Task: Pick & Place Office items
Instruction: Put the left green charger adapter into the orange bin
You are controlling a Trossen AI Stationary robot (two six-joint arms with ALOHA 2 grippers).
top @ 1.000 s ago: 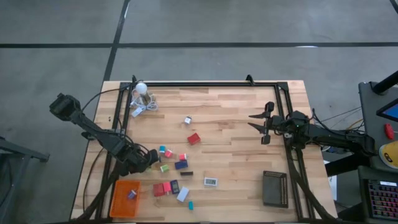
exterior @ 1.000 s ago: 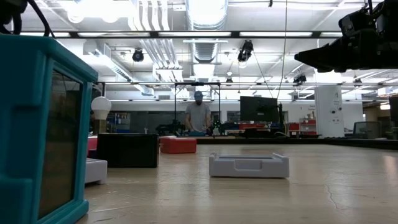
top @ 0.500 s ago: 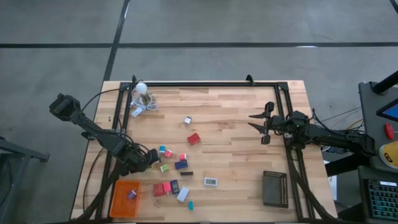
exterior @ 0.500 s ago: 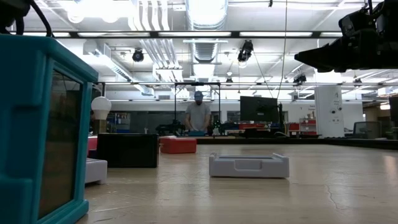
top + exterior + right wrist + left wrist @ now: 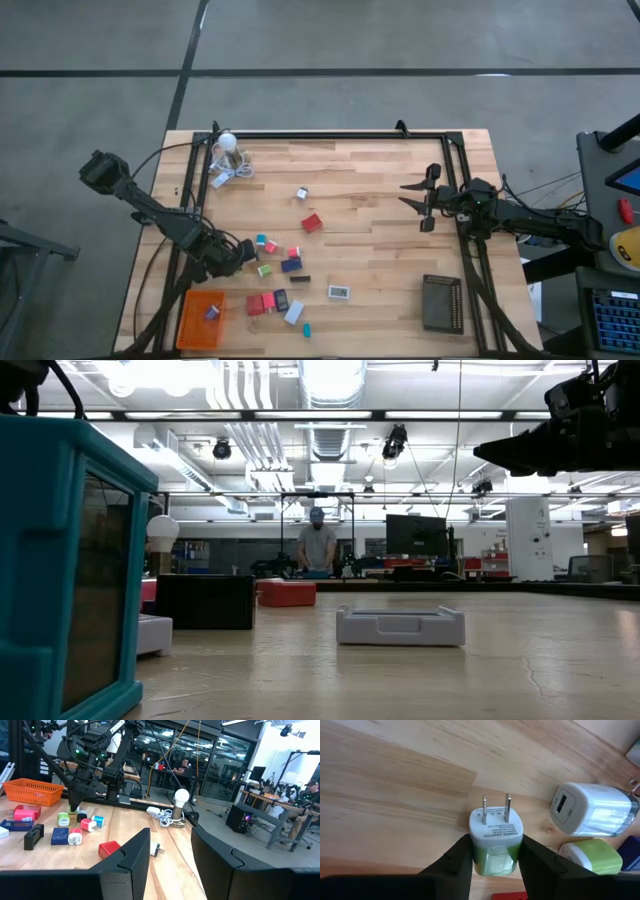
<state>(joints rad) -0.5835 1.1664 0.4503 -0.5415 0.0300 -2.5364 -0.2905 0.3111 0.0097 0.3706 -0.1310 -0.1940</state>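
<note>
A green-and-white plug adapter (image 5: 495,845) sits clamped between the left end effector's (image 5: 492,857) fingers, prongs pointing outward. Beside it lie a white charger (image 5: 592,810) and a lime one (image 5: 592,858). Farther along the desk (image 5: 380,210) are a red block (image 5: 312,223), a navy piece (image 5: 291,265) and a white rectangle (image 5: 339,292).

Robotics lab, open-plan industrial hall. Wooden bench (image 5: 360,200) in a black metal frame (image 5: 330,134) on a bare concrete floor (image 5: 330,40) marked with dark lines. Exposed ducts (image 5: 330,430) and strip lights (image 5: 445,415) overhead. Beyond the bench: glass partitions (image 5: 220,757), monitors (image 5: 415,535), more work desks (image 5: 272,807) with gear and cables, people (image 5: 318,548) at stations further back. No home or shop fittings, all test-rig hardware.
</note>
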